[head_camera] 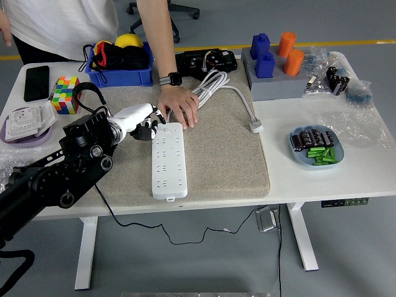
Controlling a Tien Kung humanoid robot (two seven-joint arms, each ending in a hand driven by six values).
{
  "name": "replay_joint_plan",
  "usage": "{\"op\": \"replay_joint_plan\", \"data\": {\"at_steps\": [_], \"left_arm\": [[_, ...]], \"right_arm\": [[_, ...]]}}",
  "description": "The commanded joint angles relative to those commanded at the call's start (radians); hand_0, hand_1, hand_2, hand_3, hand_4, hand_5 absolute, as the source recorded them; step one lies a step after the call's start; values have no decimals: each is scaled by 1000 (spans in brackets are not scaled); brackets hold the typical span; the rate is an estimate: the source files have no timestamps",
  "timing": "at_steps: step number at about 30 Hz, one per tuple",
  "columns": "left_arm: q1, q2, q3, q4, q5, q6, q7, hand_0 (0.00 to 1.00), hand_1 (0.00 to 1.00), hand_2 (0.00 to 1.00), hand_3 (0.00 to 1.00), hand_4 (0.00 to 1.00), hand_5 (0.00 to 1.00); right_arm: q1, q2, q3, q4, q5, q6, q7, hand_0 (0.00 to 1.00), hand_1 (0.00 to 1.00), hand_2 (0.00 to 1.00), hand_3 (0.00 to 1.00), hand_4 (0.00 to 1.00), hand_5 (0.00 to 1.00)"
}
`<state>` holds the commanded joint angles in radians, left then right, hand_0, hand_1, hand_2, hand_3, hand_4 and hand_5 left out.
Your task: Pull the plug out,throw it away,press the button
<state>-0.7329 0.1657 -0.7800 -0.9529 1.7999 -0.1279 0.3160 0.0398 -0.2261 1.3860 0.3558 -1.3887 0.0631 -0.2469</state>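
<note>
While a person's hand (179, 106) steadies the power strip (168, 159), I hover my left hand (146, 121), fingers curled nearly shut and empty, at its top corner for the button.

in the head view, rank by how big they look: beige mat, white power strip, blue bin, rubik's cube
1. Beige mat, by far the largest.
2. White power strip.
3. Blue bin, though it sits farther from the camera, so it is unsure.
4. Rubik's cube, smallest.

Glossy plastic power strip (169, 160), seemingly felt mat (216, 151)
</note>
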Motion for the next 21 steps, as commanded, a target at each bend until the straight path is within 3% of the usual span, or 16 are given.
{"op": "replay_joint_plan", "data": {"at_steps": [21], "left_arm": [[-49, -50, 73, 102, 17, 11, 23, 45, 16, 118, 698, 2, 2]], "right_arm": [[3, -1, 1, 0, 1, 0, 0, 752, 701, 710, 723, 788, 613]]}}
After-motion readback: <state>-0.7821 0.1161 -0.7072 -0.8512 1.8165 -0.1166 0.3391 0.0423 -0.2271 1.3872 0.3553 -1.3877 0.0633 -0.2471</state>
